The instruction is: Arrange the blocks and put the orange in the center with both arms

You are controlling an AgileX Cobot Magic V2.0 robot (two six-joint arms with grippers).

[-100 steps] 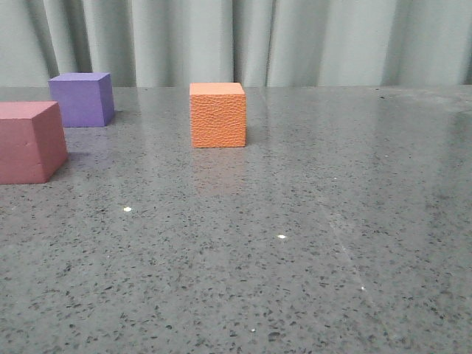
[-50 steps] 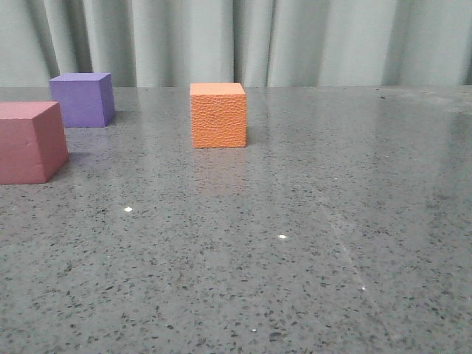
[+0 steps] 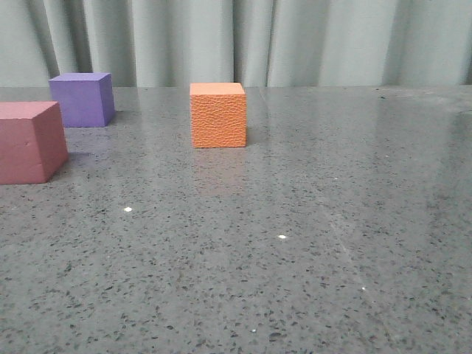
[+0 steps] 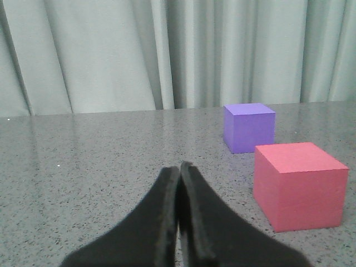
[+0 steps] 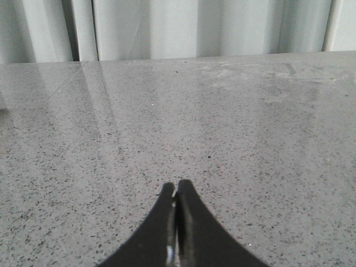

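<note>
Item 1: left gripper. Jaws pressed together, holding nothing, low over the worktop. Ahead of its tips and off to one side stands the pinkish-red block; the purple block stands beyond that, further from the gripper and apart from it.

Item 2: right gripper. Jaws likewise closed on nothing. Only bare worktop ahead of it; no block within its view.

Item 3: orange block. Stands upright on the worktop, well apart from both grippers, which do not appear in the front view. The pinkish-red and purple blocks both lie to its left, so it has no block on its right.

Step in hand, as judged: no block is yet grasped; a gripper must open and approach. Handling advice: open the left jaws wider than a block face before closing in on the pinkish-red block, come square to two opposite faces, and grip mid-height; foam will likely give, so a gentle squeeze should do. Keep clear of the purple block behind.

Views compared: the front view alone shows the orange block and the spacing of all three; the left wrist view alone shows that gripper's closed jaws and its line to the pinkish-red block; the right wrist view shows only its closed jaws.
</note>
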